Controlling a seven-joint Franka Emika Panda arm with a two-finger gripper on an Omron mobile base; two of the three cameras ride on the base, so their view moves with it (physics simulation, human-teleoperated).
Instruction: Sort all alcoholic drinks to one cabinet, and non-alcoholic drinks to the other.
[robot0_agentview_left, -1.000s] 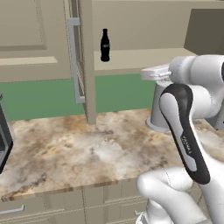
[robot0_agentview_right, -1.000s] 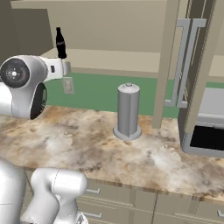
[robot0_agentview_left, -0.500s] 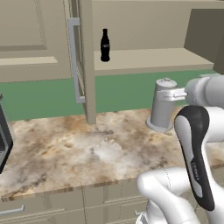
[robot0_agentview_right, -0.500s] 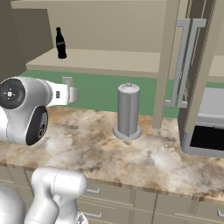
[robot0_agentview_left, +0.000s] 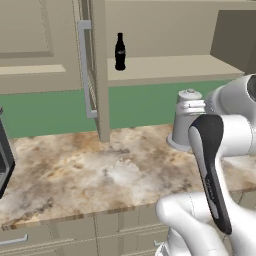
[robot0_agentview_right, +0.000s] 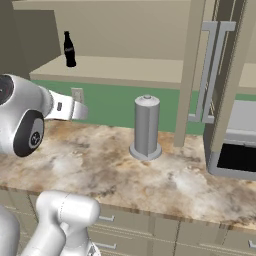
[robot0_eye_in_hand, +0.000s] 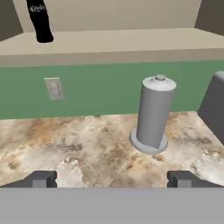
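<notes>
One small black cola bottle (robot0_agentview_left: 120, 51) (robot0_agentview_right: 69, 49) (robot0_eye_in_hand: 40, 22) stands upright on the lower shelf of the open wall cabinet (robot0_agentview_left: 170, 67). My gripper (robot0_eye_in_hand: 112, 180) is open, its fingertips far apart with nothing between them. It hangs well below the shelf, over the marbled counter (robot0_eye_in_hand: 87, 144), looking toward the green back wall. In the right base view the hand (robot0_agentview_right: 67, 109) reaches out from the arm at the left. The brown beer bottle, the grey red-capped bottle and the second cola bottle are out of view.
A grey cylinder canister (robot0_agentview_left: 186, 120) (robot0_agentview_right: 147, 126) (robot0_eye_in_hand: 154, 114) stands on the counter ahead of the gripper. An open cabinet door with a long handle (robot0_agentview_left: 86, 70) (robot0_agentview_right: 215, 70) juts out over the counter. A dark oven (robot0_agentview_right: 237, 150) sits at the right, and a wall outlet (robot0_eye_in_hand: 54, 89) at the left.
The arm has dropped from shelf height down toward the counter, and the hand has drawn away from the cola bottle. The bottle stays on the shelf.
</notes>
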